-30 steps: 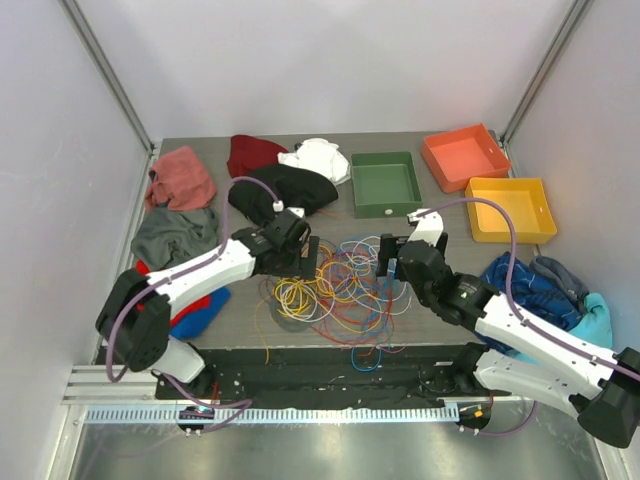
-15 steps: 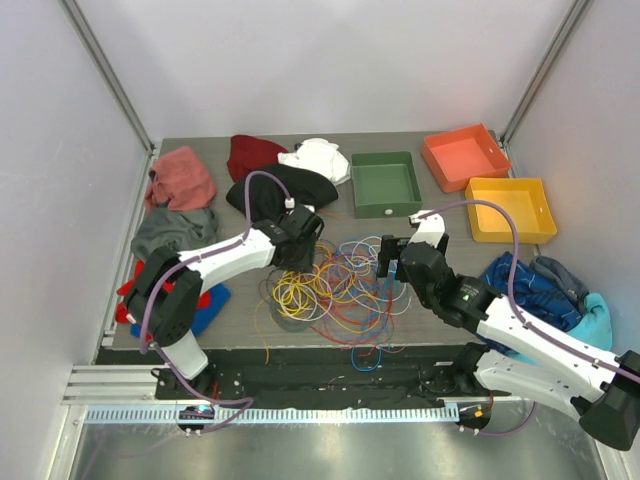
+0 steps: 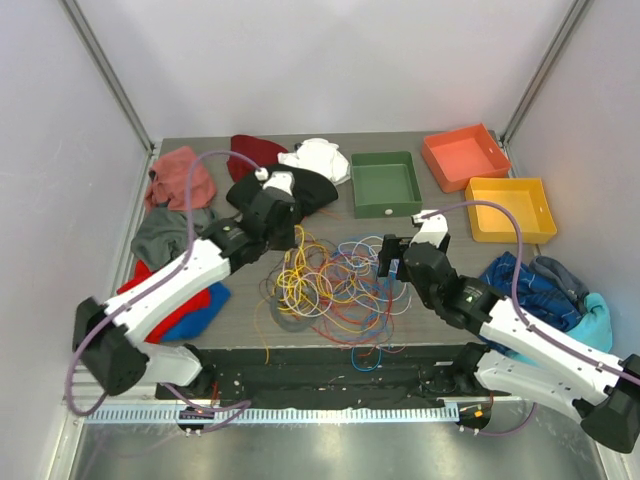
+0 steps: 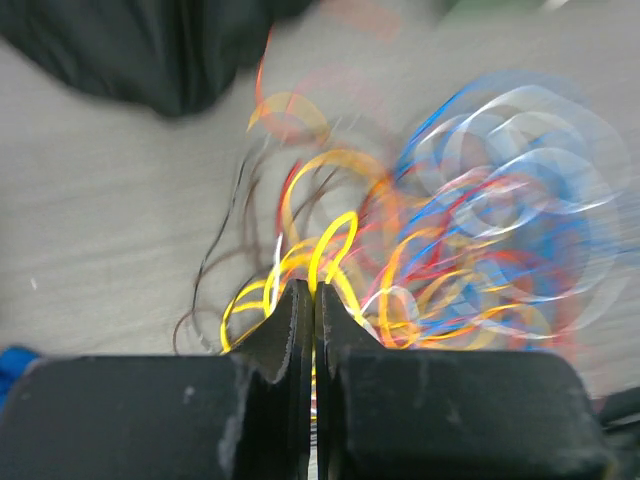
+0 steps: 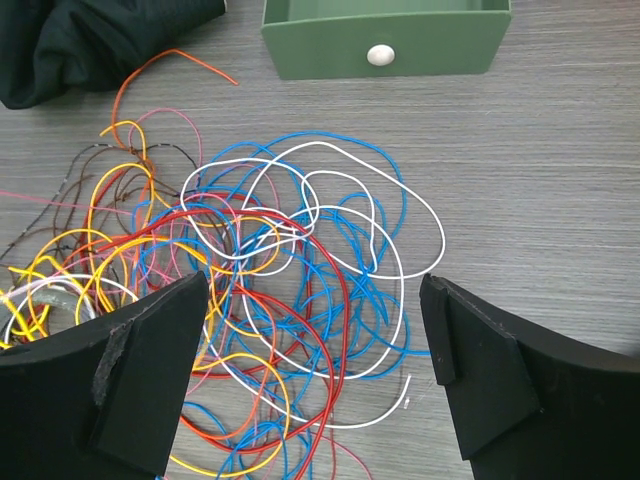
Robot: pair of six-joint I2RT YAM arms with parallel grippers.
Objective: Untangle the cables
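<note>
All across the middle of the table [image 3: 238,305], seeing cables [image 3: 335,280] sprawling in one loose tangle: yellow, orange, red, blue, white and brown loops crossing one another.

Finding left gripper [image 4: 313,300] at the tangle's far-left edge, just beside black cloth [image 3: 300,185]. Noting jaws pressing tight together, pinching a yellow loop of the cables right at the tips; seeing that loop arching up from between them in left wrist view. Reading the rest of that view as blurred.

Finding right gripper [image 5: 315,290] at the tangle's right edge, jaws gaping wide, gripping nothing, hanging over blue, white and red loops.

Spotting green tray [image 3: 385,185] just beyond the tangle, with white knob [image 5: 380,55] on its near wall. Logging orange tray [image 3: 465,155] and yellow tray [image 3: 510,208] farther right, well apart from the cables.

Logging more cloth ringing the left and far sides: red cloth [image 3: 180,178], grey cloth [image 3: 165,238], dark red cloth [image 3: 250,152], white cloth [image 3: 320,160]. Noting blue cloth [image 3: 535,280] lying by the right arm.
</note>
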